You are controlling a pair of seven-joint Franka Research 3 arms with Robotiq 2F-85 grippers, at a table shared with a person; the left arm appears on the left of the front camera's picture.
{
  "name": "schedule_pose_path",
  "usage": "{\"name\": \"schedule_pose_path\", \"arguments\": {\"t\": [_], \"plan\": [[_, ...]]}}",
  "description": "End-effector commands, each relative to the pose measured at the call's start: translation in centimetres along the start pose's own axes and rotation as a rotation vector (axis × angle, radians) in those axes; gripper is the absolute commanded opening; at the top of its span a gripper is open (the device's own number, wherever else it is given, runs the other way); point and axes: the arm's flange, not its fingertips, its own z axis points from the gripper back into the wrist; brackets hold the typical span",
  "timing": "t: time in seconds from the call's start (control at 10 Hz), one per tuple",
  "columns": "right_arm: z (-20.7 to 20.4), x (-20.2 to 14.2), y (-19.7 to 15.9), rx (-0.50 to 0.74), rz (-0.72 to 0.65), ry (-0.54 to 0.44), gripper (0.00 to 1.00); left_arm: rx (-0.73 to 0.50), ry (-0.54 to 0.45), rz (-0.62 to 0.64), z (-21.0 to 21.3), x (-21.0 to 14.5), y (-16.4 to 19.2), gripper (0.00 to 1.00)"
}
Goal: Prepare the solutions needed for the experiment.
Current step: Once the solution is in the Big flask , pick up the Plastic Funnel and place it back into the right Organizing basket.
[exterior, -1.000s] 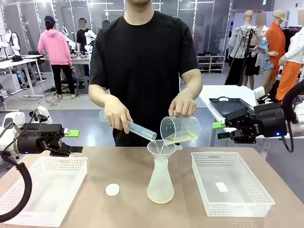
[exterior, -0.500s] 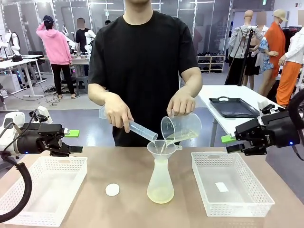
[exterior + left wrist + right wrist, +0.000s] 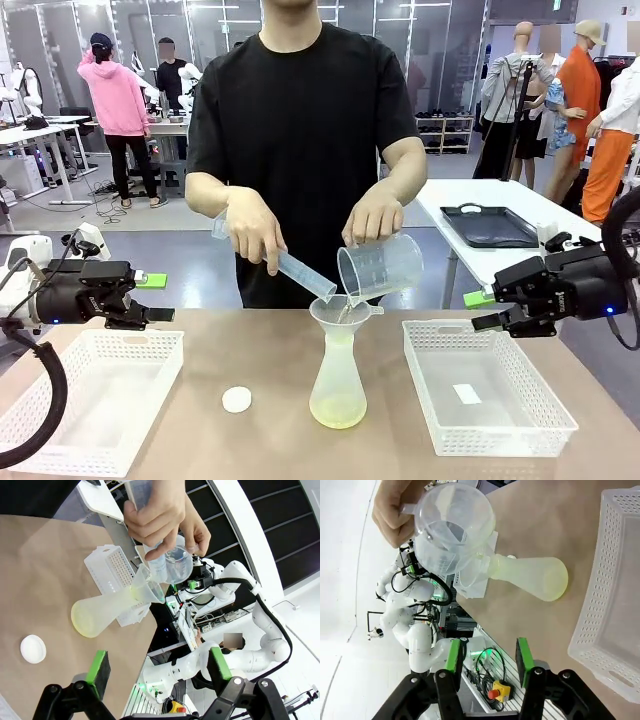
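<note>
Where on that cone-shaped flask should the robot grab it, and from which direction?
Grip the flask at its narrow neck, just under the funnel; the wide base probably won't fit a claw. Come in level from the side, likely the robot's left, since the person's beaker and cylinder are tipped right above it and the right basket stands close.

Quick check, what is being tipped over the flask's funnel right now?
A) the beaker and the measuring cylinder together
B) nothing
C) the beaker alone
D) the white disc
A: the beaker and the measuring cylinder are both tilted over the funnel on the flask.
</note>
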Motion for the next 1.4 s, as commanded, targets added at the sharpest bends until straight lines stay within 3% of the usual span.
{"name": "schedule_pose_path", "arguments": {"t": [0.0, 0.6, 0.7, 0.9, 1.3], "plan": [[0.0, 0.0, 0.2, -0.008, 0.009, 0.005, 0.55, 0.013, 0.006, -0.004, -0.2, 0.0, -0.2, 1.00], [-0.1, 0.0, 0.0, -0.006, 0.001, 0.004, 0.55, 0.013, 0.006, -0.004, -0.2, 0.0, -0.2, 1.00], [-0.6, 0.4, -0.5, 0.004, -0.066, -0.003, 0.55, 0.013, 0.006, -0.004, -0.2, 0.0, -0.2, 1.00], [-0.2, 1.0, -1.6, 0.098, -0.157, -0.060, 0.55, 0.013, 0.006, -0.004, -0.2, 0.0, -0.2, 1.00], [-0.5, 1.8, -3.9, 0.241, -0.286, -0.067, 0.55, 0.013, 0.006, -0.004, -0.2, 0.0, -0.2, 1.00]]}}
